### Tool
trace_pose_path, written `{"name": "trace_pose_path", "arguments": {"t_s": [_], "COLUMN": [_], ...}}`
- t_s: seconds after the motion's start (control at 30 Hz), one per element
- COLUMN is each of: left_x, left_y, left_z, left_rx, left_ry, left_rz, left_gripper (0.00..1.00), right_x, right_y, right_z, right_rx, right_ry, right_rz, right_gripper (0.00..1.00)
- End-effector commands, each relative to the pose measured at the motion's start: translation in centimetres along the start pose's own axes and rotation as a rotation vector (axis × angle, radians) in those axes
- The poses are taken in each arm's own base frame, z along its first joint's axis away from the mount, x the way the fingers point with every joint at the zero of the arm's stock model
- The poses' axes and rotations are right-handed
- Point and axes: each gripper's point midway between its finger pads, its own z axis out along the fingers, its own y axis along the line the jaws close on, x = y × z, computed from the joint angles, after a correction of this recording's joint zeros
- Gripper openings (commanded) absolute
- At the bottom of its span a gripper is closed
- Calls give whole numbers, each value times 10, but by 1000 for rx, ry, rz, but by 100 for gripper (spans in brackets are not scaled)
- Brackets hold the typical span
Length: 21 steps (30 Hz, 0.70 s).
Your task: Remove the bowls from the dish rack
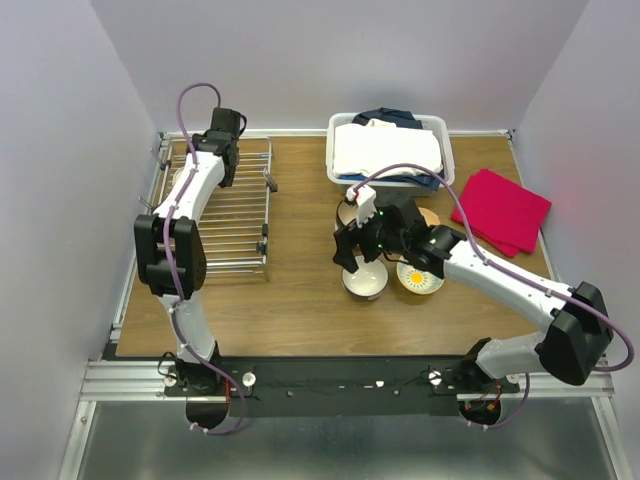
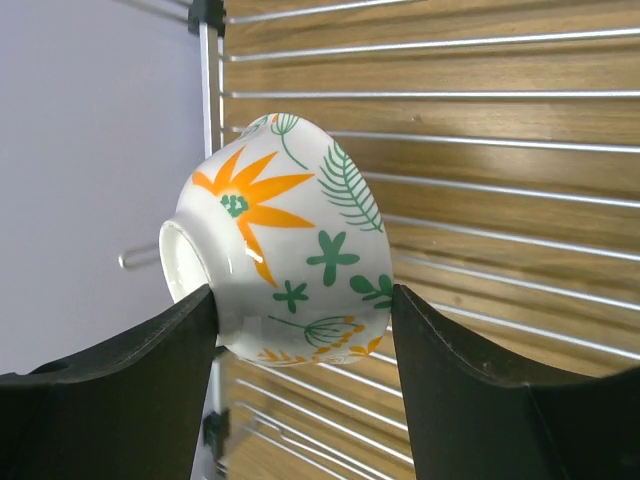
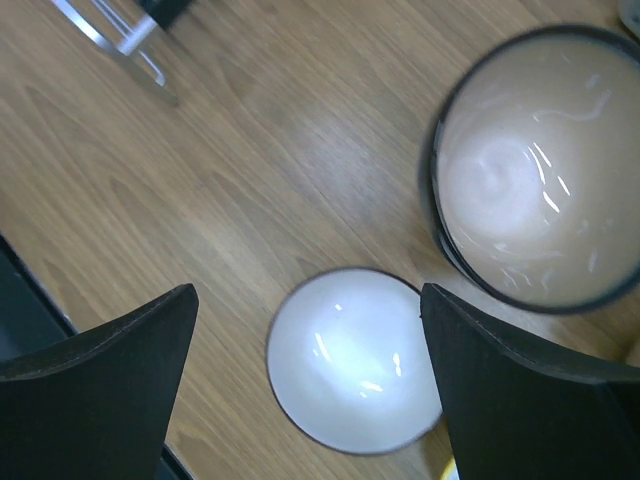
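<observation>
The floral bowl (image 2: 290,240) lies tipped on its side in the left gripper (image 2: 300,300). The jaws pinch it, one finger at the foot on the left and the other near the rim on the right, with the rack (image 2: 206,90) bars behind.

The right gripper (image 3: 308,295) is spread wide and holds nothing. It hangs over a white bowl (image 3: 350,365) at lower centre, framed between its fingers. A cream bowl (image 3: 540,180) sits at upper right.

In the top view the left wrist hides the floral bowl, over the rack's far end at upper left. That view also shows a yellow bowl (image 1: 420,277) just right of the white one on the table (image 1: 300,290), below the basket (image 1: 430,119).
</observation>
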Motion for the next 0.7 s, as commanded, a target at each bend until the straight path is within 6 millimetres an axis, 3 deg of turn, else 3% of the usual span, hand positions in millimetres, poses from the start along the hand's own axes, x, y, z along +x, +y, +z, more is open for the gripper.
{"name": "trace_pose_path", "arguments": {"t_s": [0.0,0.13,0.2,0.27,0.3,0.37,0.43,0.53,0.57,0.63,0.67], "left_x": [-12,-14,-15,-16,-17,-18,-17,-17,-17,-17,-17], "left_y": [4,-8,-11,-14,-14,-16,-19,-21,-24,-25,-27], "left_z": [-47,-72,-81,-94,-98,-109,-120,-135,-140,-151,-155], "left_rx": [100,221,256,301,312,348,385,427,454,478,498], "left_ry": [-58,-89,-95,-113,-117,-126,-137,-162,-164,-177,-179], "left_rz": [-248,-359,-408,-433,-448,-483,-523,-570,-587,-610,-630], "left_gripper": [31,30,30,30,30,30,29,29,29,29,29], "right_x": [-35,-63,-64,-81,-77,-97,-103,-122,-117,-133,-129], "right_y": [29,49,61,67,71,78,85,91,90,91,91], "right_z": [13,26,36,41,52,53,63,66,79,83,95], "right_rx": [-171,-298,-380,-426,-461,-507,-561,-609,-613,-631,-639], "right_ry": [-147,-252,-259,-318,-307,-373,-398,-479,-470,-509,-498], "right_rz": [34,16,-13,-38,-38,-47,-46,-51,-39,-32,-21], "right_gripper": [100,99,99,99,99,99,99,99,99,99,99]}}
